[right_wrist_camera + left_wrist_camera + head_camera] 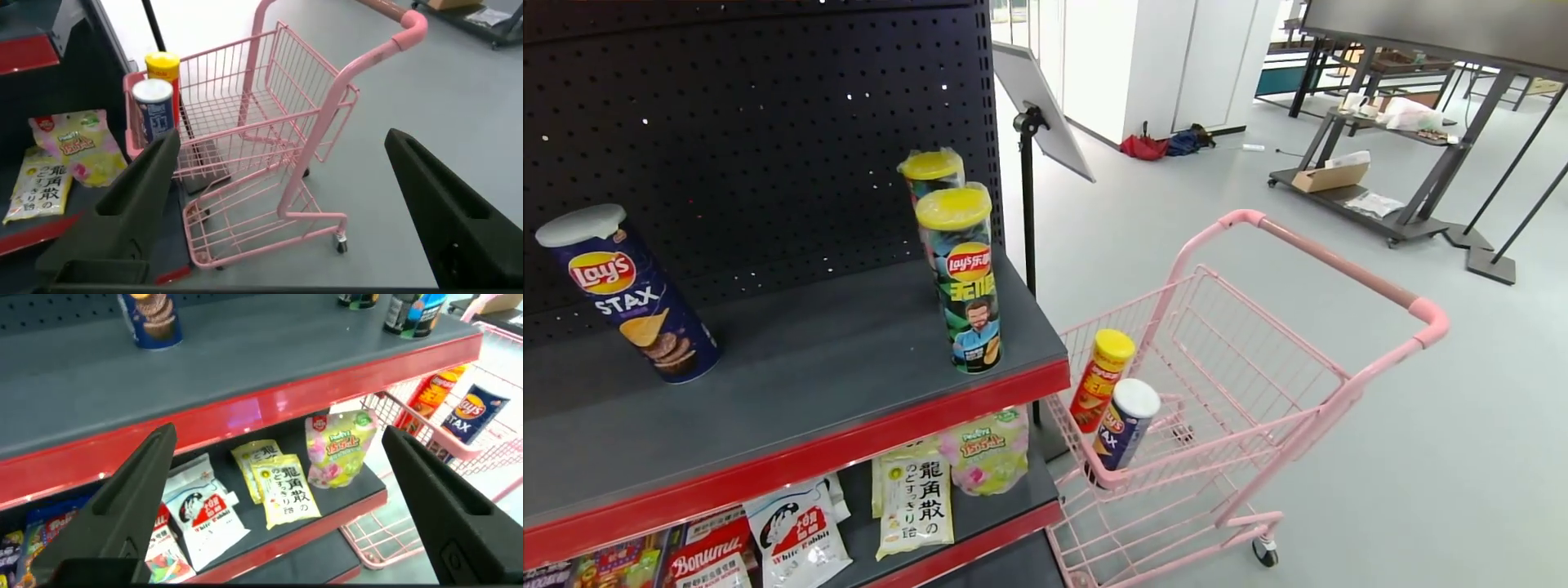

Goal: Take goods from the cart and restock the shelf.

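A pink cart [1307,269] stands right of the shelf [792,384]. In its basket lean a red-and-yellow chip can [1101,379] and a dark blue chip can with a white lid [1125,422]; both cans also show in the right wrist view, yellow-lidded [162,64] and blue [154,106]. On the shelf top stand a dark blue can [629,294] at the left and two yellow-lidded cans [964,278] near the right end. My left gripper [278,498] is open in front of the lower shelf. My right gripper [278,204] is open above the floor, short of the cart [278,147].
Snack bags [907,490] lie on the lower shelf. A sign on a black stand [1037,122] rises behind the shelf's right end. Dark racks [1380,163] stand far right. Open grey floor surrounds the cart.
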You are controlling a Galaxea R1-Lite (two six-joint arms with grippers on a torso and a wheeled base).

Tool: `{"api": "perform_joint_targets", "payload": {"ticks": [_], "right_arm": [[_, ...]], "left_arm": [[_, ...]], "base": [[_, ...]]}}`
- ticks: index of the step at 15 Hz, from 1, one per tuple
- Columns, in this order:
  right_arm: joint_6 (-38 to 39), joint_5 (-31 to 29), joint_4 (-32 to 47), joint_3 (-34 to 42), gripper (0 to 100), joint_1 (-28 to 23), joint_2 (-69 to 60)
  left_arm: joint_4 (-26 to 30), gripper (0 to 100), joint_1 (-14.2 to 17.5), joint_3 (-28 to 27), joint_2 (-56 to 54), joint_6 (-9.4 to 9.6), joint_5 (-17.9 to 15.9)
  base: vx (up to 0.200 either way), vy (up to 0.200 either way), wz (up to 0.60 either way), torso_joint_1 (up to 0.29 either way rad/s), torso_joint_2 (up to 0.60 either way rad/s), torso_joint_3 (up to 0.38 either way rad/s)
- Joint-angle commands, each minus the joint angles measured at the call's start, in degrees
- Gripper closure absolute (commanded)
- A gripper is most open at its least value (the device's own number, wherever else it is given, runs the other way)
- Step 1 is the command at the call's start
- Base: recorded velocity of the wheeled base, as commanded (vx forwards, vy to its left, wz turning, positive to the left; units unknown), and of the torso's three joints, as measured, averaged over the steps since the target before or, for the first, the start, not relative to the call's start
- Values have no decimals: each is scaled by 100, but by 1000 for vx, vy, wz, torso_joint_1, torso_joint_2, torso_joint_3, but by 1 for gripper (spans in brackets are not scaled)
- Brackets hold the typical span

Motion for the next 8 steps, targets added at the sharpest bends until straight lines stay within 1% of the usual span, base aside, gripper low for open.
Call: {"api": "perform_joint_targets", "payload": {"ticks": [1, 8], "right_arm": [[0, 4, 1, -1, 0, 4, 7], [0, 4, 1, -1, 0, 4, 7]], "left_arm": [[1, 0, 0, 1, 7, -1, 0], [1, 0, 0, 1, 7, -1, 0]], "base": [[0, 0, 0, -149, 339, 207], [0, 0, 0, -143, 358, 219]]}}
